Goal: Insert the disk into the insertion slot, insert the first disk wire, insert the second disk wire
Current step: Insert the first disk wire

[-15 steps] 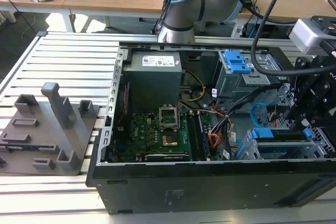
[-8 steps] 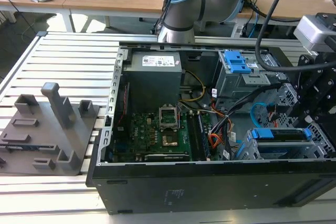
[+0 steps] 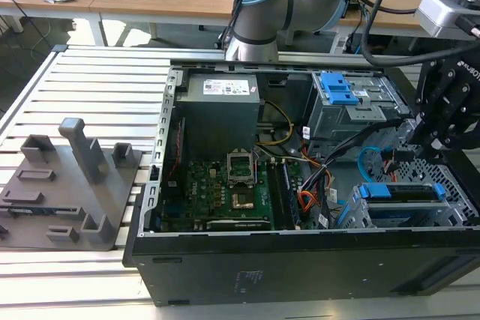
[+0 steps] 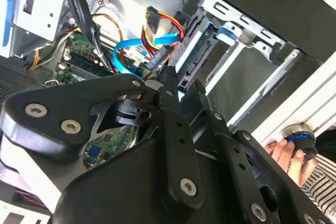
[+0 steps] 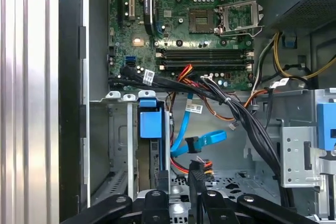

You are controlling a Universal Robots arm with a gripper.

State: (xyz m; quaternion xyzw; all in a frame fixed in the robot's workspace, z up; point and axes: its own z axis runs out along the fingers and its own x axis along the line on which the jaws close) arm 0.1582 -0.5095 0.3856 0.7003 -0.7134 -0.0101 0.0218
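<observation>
Disk (image 3: 401, 194) — flat drive in a bright blue plastic carrier — sits inside the insertion slot (image 3: 354, 215), the low grey sheet-metal bay at approx. 4 o'clock of the open black PC case (image 3: 300, 275) in the exterior view. Only its blue end & a thin dark edge show; the label side is hidden.

Around it, by the exterior view's clock from the slot:
- tall grey metal cage (image 3: 330, 121) w/ a bright blue plastic latch (image 3: 337, 89) at 11 o'clock
- green motherboard (image 3: 225, 185) at 9 o'clock
- grey boxy power supply (image 3: 221, 106) at 10 o'clock
- grey plastic fixture block (image 3: 71, 185) on the slatted aluminium table (image 3: 97, 80), well apart at 9 o'clock of the case

In the way: a thick bundle of black cables (image 5: 247, 124) runs btwn motherboard and bay, close past both wires.

Count: 1 disk, 1 slot, 2 blue plastic pieces (carrier, latch), 1 light blue cable, 1 cluster of orange-red strands. There is also 1 person's hand (image 4: 286, 156), at a black knob w/ a blue ring (image 4: 300, 139) outside the case.

First disk wire (image 4: 167, 24) is thin orange-red strands ending in a small dark plug. Second disk wire (image 5: 207, 139) is a slim, smooth light blue cable curved in a loop, w/ its dark plug just beside the disk's end. Whether either plug is seated can't be told.

Black two-finger gripper (image 5: 177, 176) hangs over the bay's perforated floor, near the disk's end and both plugs — jaws a narrow gap apart, nothing btwn them.
</observation>
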